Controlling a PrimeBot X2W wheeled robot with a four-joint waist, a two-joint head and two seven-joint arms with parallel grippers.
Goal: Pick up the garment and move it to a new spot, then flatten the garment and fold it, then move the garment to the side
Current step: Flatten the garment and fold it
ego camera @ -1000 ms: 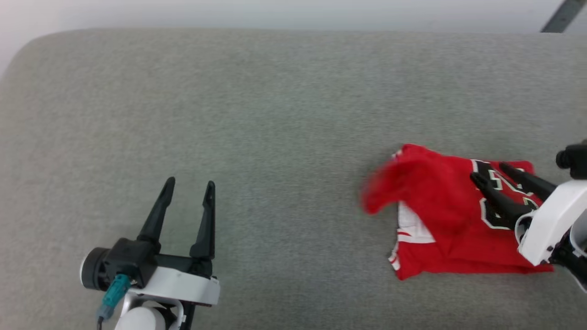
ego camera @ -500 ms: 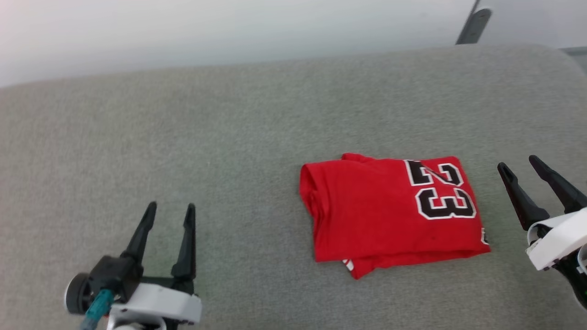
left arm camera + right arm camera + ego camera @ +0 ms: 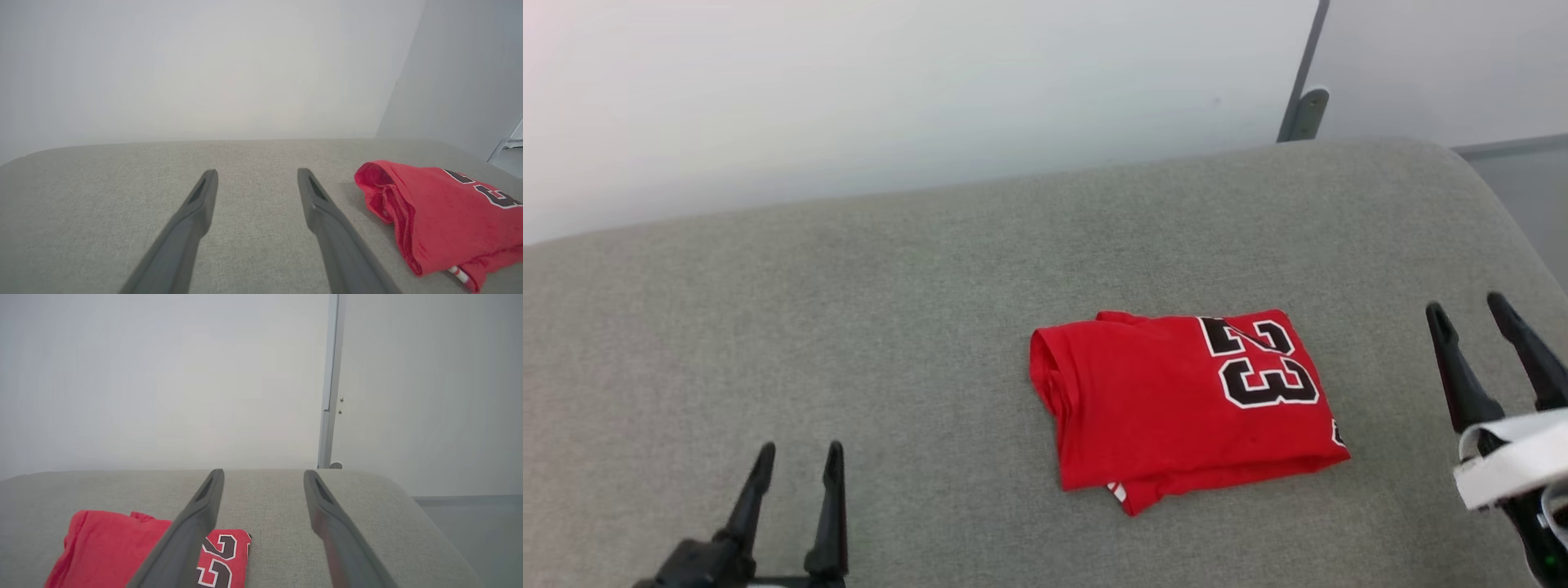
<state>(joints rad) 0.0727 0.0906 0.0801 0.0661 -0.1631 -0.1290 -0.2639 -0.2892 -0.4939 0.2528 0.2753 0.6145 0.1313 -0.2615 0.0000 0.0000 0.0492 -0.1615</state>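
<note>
Two grippers, jaws apart and empty: left gripper (image 3: 800,449) well apart from the folded red jersey (image 3: 1176,400), right gripper (image 3: 1466,306) near its numbered edge. The jersey lies right of centre on the grey upholstered surface (image 3: 849,310). Hazard: pinching only the top layer for the sideways move would likely unfold the stack; striped trim (image 3: 1117,492) protrudes at the near corner

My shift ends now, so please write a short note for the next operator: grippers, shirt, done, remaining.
Left gripper: open, empty, left of the shirt, not touching.
Right gripper: open, empty, right of the shirt.
Shirt: folded, 23 facing up, on the grey cushion, nearer its right end.
Done: fold. Left: perhaps the move to the side; cannot tell.
</note>
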